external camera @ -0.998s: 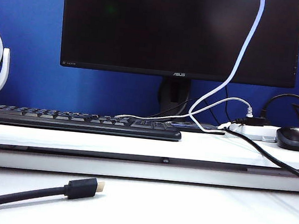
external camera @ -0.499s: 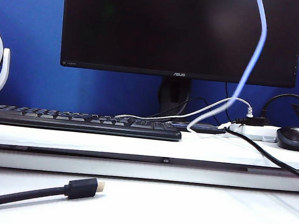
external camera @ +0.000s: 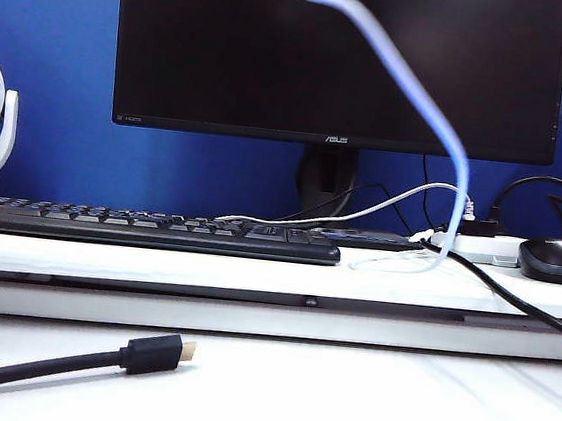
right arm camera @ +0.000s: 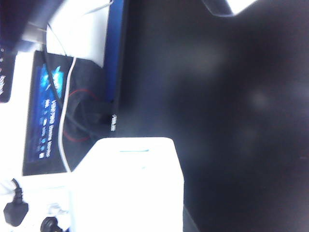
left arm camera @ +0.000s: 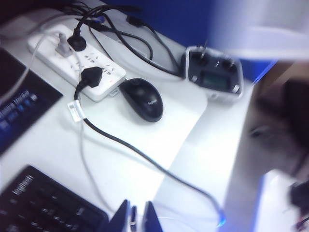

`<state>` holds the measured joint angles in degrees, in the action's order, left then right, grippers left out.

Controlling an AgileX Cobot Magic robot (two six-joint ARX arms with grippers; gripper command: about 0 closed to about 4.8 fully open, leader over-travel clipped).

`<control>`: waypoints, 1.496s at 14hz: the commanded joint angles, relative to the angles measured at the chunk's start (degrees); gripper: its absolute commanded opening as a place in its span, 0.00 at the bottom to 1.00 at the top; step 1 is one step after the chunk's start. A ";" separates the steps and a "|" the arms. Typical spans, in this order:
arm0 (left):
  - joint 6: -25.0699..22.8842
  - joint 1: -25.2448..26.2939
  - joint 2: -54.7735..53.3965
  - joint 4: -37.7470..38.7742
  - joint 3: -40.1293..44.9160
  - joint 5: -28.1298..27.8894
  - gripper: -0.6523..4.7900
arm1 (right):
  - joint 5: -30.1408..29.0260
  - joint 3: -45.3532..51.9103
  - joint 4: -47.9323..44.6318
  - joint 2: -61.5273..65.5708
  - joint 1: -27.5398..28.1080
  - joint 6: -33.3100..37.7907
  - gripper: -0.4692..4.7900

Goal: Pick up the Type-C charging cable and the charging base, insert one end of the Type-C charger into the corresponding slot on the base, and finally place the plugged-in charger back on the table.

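White table (external camera: 362, 400) fills the lower exterior frame, ledge above it carrying a keyboard (external camera: 149, 227), power strip (external camera: 478, 248) and mouse (external camera: 554, 259) at right; a monitor (external camera: 337, 56) spans the top. A black plug (external camera: 155, 353) lies lower left, not part of the job. The cable (external camera: 441, 127) hangs in a blurred loop from top centre down to the ledge at right, so it is lifted off the table. Neither arm shows in the exterior view. In the left wrist view the left gripper (left arm camera: 136, 220) sits at bottom centre, fingers pressed nearly together on a small end that looks like the cable's plug; too small to be sure. In the right wrist view the base (right arm camera: 130, 186) fills the lower centre as a bright white block, close to the lens; right gripper fingers are not visible, so whether it clamps the base I cannot tell, though it probably does. Step looks like both parts raised, alignment before insertion. Next move calls for bringing plug and base slot face to face, squarely. No containers here.
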<state>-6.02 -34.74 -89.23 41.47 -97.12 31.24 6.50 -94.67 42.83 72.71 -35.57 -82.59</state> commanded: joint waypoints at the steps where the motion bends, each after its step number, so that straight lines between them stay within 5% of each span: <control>1: -4.13 -2.47 2.05 2.21 -1.22 -6.51 0.11 | 0.00 -0.33 -1.70 0.17 -0.39 -0.20 0.09; 4: -5.57 -2.89 3.34 4.02 -6.05 -13.44 0.11 | 0.02 -0.33 -2.89 -0.15 -2.29 -0.22 0.09; 7: -5.57 -3.06 3.87 7.32 -10.01 -13.66 0.11 | 1.16 -0.33 -7.82 -0.59 -3.58 -0.70 0.09; 10: -4.44 -4.22 4.02 9.31 -12.13 -12.11 0.11 | 4.17 -0.33 -13.88 -0.66 -6.14 -10.43 0.09; 12: -2.67 -4.15 4.02 9.44 -12.31 -7.08 0.11 | 7.45 -0.33 -16.57 -0.68 -7.10 -18.05 0.09; 15: 2.25 -1.88 4.02 8.55 -12.55 9.11 0.11 | 10.10 -0.33 -22.32 -1.73 -7.13 -26.95 0.09; 21: 13.99 4.50 3.98 -1.29 -12.52 31.65 0.11 | 8.90 -0.33 -27.32 -3.96 -7.32 -26.71 0.09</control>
<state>5.17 -30.04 -85.52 43.64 -109.23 59.05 16.27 -94.65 19.35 69.28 -42.68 -109.58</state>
